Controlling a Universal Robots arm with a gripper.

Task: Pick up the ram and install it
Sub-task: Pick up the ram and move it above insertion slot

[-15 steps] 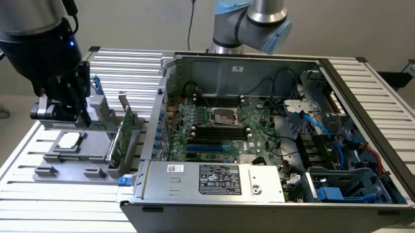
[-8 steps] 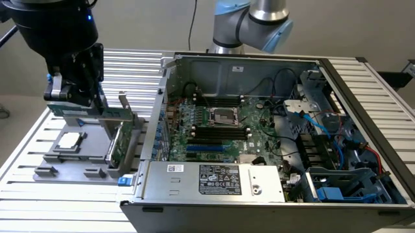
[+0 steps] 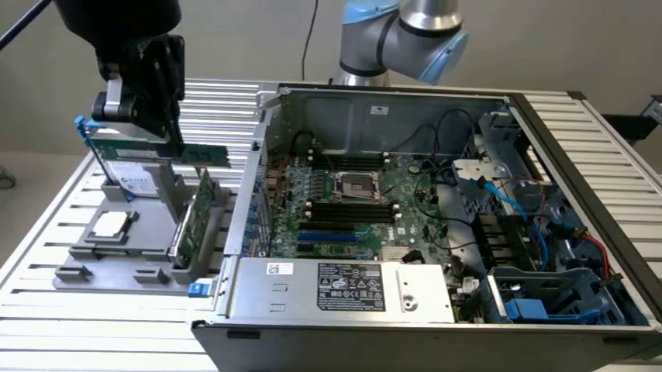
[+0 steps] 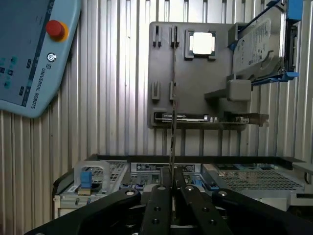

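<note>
I'm watching the gripper [image 3: 174, 139] clamping the ram [image 3: 201, 156]. The black jaws are pinching tight near the middle, and the slim green stick is jutting out level on both sides. On the wrist view the gripper [image 4: 172, 177] is showing flat black bolted fingers [image 4: 157, 205] converging, and the ram [image 4: 173, 88] is reading edge-on as a thin dark line running out from between them.

The ram is hanging in the air over the grey fixture [image 3: 77, 252], outside the case [image 3: 310, 291] and not touching it.

The matte grey fixture [image 4: 195, 93] is carrying these parts:
- A square CPU [image 3: 108, 225] with a shiny metal lid [image 4: 202, 43] is lying flat.
- A drive [image 3: 129, 167] with a silvery face and blue plastic rails [image 4: 259, 44] is standing on edge.
- A broad green card [image 3: 191, 225] is standing upright in its holder.

The case is lying open on its side, bare sheet steel. Inside, the green board [image 3: 414, 221] is showing long black slots [image 3: 352, 211] beside a square socket.

Everything is sitting on a table [image 3: 62, 310] of ribbed aluminium slats. A pale blue pendant [image 4: 29, 54] with a red stop button is lying on it. The grey and blue arm [image 3: 404, 31] is rising behind the case against a plain light wall.
</note>
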